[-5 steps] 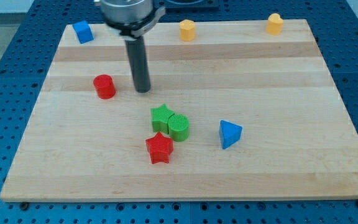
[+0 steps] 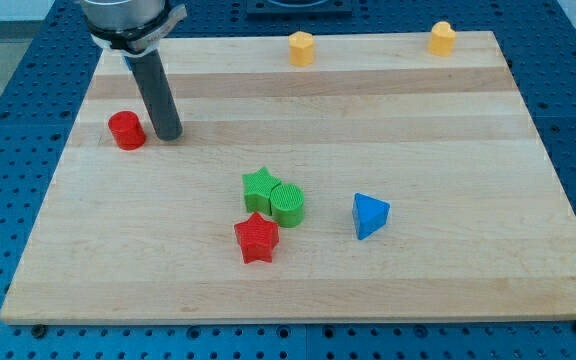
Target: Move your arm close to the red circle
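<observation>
I am working with no claw at all, only a dark rod, so there is nothing to open, close or grip with; my tip (image 2: pixel 169 137) is resting on the wooden board (image 2: pixel 448 270) just to the right of the red circle (image 2: pixel 126 130). That red circle is sitting near the board's left edge, in its upper part. I cannot tell whether my tip is touching it or standing a hair apart, but the two are side by side. Since the job is only to come close, I judge it to be as good as done, and any further push leftward risks nudging the circle toward the edge.

The other blocks are lying well away and playing no part. A green star (image 2: pixel 259 186), a green round block (image 2: pixel 288 204) and a red star (image 2: pixel 256 238) are huddling together near the middle, with a blue triangle (image 2: pixel 370 215) off to their right. Two yellow blocks (image 2: pixel 301 47) (image 2: pixel 442 38) are sitting along the top edge. My rod is leaning down from the upper left, hiding that corner.
</observation>
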`<act>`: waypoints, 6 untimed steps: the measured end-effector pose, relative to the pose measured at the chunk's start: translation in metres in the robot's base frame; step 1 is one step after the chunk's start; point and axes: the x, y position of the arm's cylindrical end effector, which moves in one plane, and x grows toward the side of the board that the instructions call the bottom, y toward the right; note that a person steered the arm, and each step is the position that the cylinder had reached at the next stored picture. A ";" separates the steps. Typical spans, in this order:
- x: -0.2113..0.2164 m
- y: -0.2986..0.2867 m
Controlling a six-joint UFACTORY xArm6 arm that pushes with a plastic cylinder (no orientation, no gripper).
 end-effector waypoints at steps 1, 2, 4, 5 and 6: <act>0.000 -0.012; 0.000 -0.012; 0.000 -0.012; 0.000 -0.012; 0.001 0.000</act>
